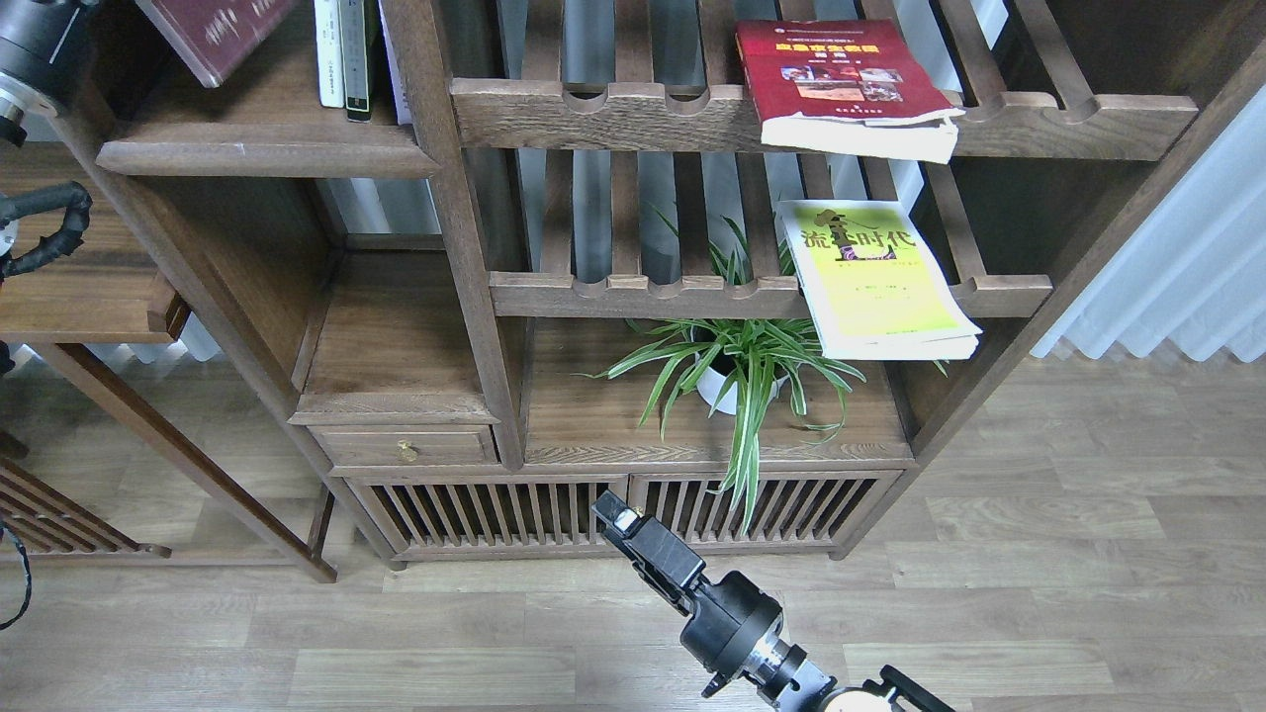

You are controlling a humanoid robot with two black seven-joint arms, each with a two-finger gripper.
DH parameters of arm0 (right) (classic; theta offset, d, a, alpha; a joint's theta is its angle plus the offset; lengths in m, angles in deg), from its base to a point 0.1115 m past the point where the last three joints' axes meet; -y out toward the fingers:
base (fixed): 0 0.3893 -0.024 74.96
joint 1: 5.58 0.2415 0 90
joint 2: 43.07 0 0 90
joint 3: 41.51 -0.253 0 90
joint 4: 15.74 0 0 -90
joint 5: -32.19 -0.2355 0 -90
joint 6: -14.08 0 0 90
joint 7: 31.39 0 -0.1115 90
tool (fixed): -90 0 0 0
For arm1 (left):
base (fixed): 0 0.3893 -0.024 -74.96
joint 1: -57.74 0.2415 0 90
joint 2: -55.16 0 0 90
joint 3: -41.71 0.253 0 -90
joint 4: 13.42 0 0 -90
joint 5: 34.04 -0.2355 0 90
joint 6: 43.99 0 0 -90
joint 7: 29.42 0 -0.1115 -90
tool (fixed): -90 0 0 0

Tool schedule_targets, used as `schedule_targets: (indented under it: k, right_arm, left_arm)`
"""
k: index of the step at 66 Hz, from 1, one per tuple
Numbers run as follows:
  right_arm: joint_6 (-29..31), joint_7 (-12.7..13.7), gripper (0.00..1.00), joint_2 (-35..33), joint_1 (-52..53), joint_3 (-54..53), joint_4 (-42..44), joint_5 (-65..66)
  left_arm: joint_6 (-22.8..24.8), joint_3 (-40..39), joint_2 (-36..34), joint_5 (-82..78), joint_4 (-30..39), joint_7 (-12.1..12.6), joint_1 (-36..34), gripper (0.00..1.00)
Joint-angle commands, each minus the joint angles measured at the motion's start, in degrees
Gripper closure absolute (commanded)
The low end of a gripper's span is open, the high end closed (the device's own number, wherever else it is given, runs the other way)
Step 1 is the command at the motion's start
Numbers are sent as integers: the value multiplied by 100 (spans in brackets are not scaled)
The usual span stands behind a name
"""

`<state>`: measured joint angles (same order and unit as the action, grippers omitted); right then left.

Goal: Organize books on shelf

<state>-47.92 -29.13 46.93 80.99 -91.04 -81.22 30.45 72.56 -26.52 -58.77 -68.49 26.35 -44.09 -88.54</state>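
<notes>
Single view only, taken from the head, high up and tilted forward and down. Faces a wooden bookcase [465,297] at close range, its upper racks cut off by the top edge. Takes in the plank floor [1039,574] below, a curtain [1187,277] at right. No second view to compare.

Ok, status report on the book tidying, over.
Right gripper low by the cabinet, holding nothing, jaws unclear. Left gripper partly out of view. Maroon book held tilted above the solid shelf; red book and yellow-green book overhang slatted racks. Spider plant beneath.
</notes>
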Motion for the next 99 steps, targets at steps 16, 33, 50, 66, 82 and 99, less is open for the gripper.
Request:
schedule_targets:
  k: [16, 33, 50, 66, 82, 99]
  right_arm:
    - [0, -7, 6, 0, 0, -30, 0, -1]
    - [0, -7, 6, 0, -17, -30, 0, -1]
    - [0, -7, 6, 0, -9, -30, -9, -1]
    - [0, -51, 6, 0, 62, -461, -369, -159]
    - [0, -68, 6, 0, 79, -830, -800, -432]
    - [0, -156, 6, 0, 62, -997, -808, -528]
  left_arm:
    - [8, -24, 64, 17, 435, 17, -304, 52]
    - [8, -340, 47, 26, 822, 25, -409, 52]
    - [61, -595, 38, 465, 1323, 17, -734, 51]
    - [145, -920, -331, 1090, 2290, 34, 487, 49]
    - [145, -1087, -331, 1669, 2579, 34, 637, 48]
    - [145, -1026, -50, 2224, 3160, 34, 1199, 48]
